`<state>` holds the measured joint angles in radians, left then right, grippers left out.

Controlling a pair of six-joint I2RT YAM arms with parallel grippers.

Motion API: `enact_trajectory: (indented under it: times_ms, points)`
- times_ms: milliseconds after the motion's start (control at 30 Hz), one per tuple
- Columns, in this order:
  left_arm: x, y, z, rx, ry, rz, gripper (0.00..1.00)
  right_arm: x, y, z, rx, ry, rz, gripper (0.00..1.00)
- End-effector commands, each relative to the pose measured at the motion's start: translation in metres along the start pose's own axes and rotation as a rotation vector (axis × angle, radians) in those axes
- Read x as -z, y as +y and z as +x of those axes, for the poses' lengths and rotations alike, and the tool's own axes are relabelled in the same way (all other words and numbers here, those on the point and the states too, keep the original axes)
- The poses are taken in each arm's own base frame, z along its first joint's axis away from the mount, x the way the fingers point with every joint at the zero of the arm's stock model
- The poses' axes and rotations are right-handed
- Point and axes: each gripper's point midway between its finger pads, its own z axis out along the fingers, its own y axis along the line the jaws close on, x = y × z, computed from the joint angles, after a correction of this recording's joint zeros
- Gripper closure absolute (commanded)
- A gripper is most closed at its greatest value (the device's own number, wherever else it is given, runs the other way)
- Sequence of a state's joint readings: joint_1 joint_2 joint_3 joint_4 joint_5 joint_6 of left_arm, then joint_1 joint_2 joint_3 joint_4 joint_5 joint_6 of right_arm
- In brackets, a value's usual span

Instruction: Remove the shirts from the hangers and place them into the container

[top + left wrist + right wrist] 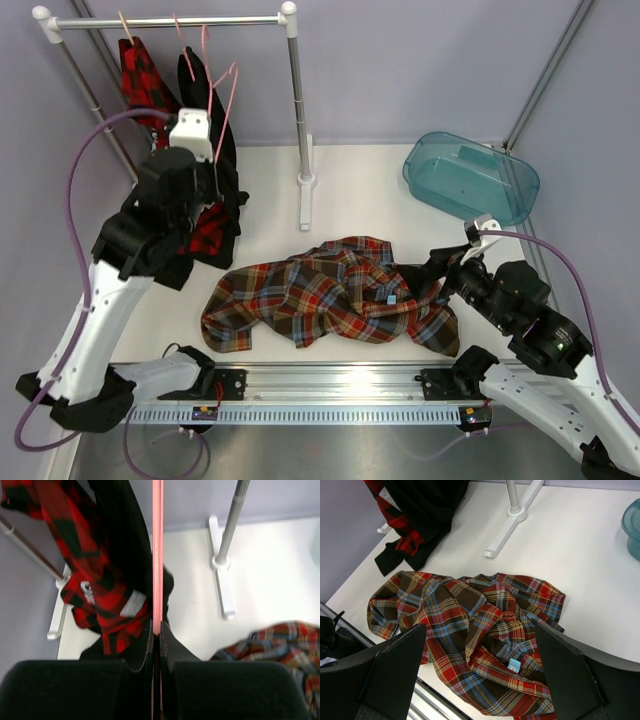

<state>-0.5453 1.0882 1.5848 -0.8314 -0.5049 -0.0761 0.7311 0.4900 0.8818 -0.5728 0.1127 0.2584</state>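
Left arm: raised from its base at the near left corner and reaching up toward the white rail [170, 20] at the back left; the left gripper [156, 630] is clamped tight on the thin wire of a pink hanger [157, 555], which runs straight up from the closed jaws. Just behind this wire hang the black shirt [122, 540] and, to its left, the red-and-black check shirt [85, 565] with white letters; both drape down to the table beside the rail's left foot. The rail's right post [297, 110] stands upright on the table to the right of the shirts. Centre: the tartan shirt [330, 295] lies crumpled on the white table, off any hanger, near the front edge. Right arm: held well above the table from the near right corner, its wrist pointing left at the tartan shirt; the right gripper [480, 627] has its jaws spread wide and holds nothing, the fingers straddling the cloth from above without visibly touching it. Back right: the teal container [510, 195] rests on the table, well apart from all three shirts, with no clothing inside.
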Motion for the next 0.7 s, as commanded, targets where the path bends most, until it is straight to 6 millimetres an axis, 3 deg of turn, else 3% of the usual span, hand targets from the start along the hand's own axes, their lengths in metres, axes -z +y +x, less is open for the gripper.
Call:
enact_trajectory:
  times_ms: [0, 33, 133, 167, 233, 367, 500, 667]
  points:
    - [-0.017, -0.011, -0.058, 0.064, -0.137, 0.051, 1.00, 0.003, 0.010, -0.008, 0.000, -0.033, -0.056, 0.01]
    - [-0.032, -0.010, -0.059, 0.067, -0.121, 0.040, 1.00, 0.005, 0.011, -0.009, -0.002, -0.039, -0.063, 0.01]
    - [-0.045, -0.007, -0.081, 0.091, -0.147, 0.039, 1.00, 0.010, 0.013, -0.010, -0.003, -0.049, -0.076, 0.01]
    - [-0.059, -0.012, -0.079, 0.083, -0.125, 0.035, 1.00, 0.010, 0.013, -0.010, -0.003, -0.049, -0.076, 0.01]
    - [-0.068, -0.011, -0.089, 0.099, -0.137, 0.034, 1.00, 0.013, 0.012, -0.011, -0.004, -0.059, -0.074, 0.01]
    - [-0.095, -0.019, -0.088, 0.111, -0.113, 0.043, 1.00, 0.014, 0.011, -0.011, -0.005, -0.066, -0.075, 0.01]
    - [-0.123, -0.032, -0.073, 0.116, -0.063, 0.068, 1.00, 0.013, 0.012, -0.010, -0.006, -0.057, -0.077, 0.00]
    - [-0.138, -0.040, -0.052, 0.135, -0.005, 0.081, 1.00, 0.010, 0.011, -0.008, -0.008, -0.051, -0.069, 0.00]
